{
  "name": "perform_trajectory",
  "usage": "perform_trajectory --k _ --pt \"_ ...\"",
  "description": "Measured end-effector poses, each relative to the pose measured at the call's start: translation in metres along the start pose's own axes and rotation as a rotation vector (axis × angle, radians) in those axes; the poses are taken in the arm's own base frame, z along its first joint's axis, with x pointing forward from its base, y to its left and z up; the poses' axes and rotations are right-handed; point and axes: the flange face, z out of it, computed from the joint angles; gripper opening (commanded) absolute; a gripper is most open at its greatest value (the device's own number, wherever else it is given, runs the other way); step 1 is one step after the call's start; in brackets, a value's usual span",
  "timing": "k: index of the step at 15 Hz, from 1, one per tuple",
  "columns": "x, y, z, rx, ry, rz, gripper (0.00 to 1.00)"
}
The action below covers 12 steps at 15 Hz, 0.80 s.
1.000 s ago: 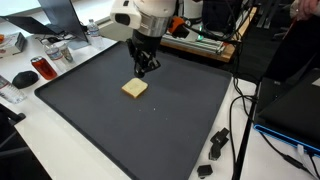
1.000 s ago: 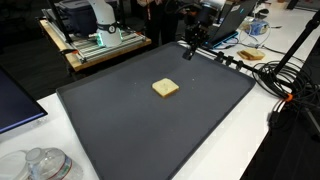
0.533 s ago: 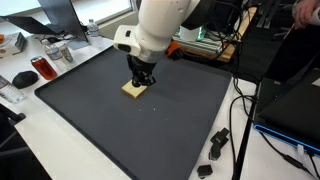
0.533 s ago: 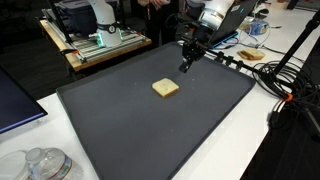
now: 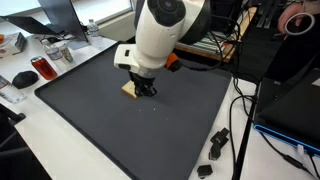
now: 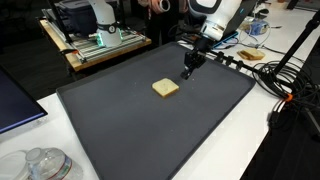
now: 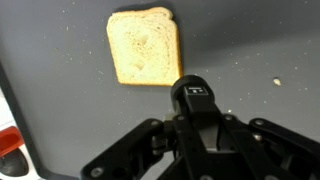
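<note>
A slice of bread (image 6: 166, 88) lies flat on the dark grey mat (image 6: 130, 125). In the wrist view the slice (image 7: 145, 47) fills the upper left, ahead of my gripper (image 7: 195, 97). The jaws look drawn together with a black object between them. In an exterior view my gripper (image 6: 187, 70) hangs a little behind and to the right of the bread, just above the mat. From the opposite side my gripper (image 5: 146, 89) and the white arm cover most of the slice (image 5: 129, 90); only its left corner shows.
A red can (image 5: 43, 68) and a black mouse (image 5: 22, 78) lie beside the mat. Black clips (image 5: 214, 146) and cables sit at its corner, near a laptop (image 5: 292, 110). A wooden cart (image 6: 100, 45) and plastic bottles border the mat.
The arm has swung forward and down over the mat toward the bread. In an exterior view it now hides most of the slice. The bread has not moved.
</note>
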Motion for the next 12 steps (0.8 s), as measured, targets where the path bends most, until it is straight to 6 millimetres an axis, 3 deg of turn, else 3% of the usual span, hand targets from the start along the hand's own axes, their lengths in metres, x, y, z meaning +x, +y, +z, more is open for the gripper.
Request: perform_trajectory --k 5,12 --pt "0.033 0.032 0.010 0.146 -0.099 -0.028 0.05" --pt "0.069 0.113 0.046 0.293 -0.160 -0.027 0.05"
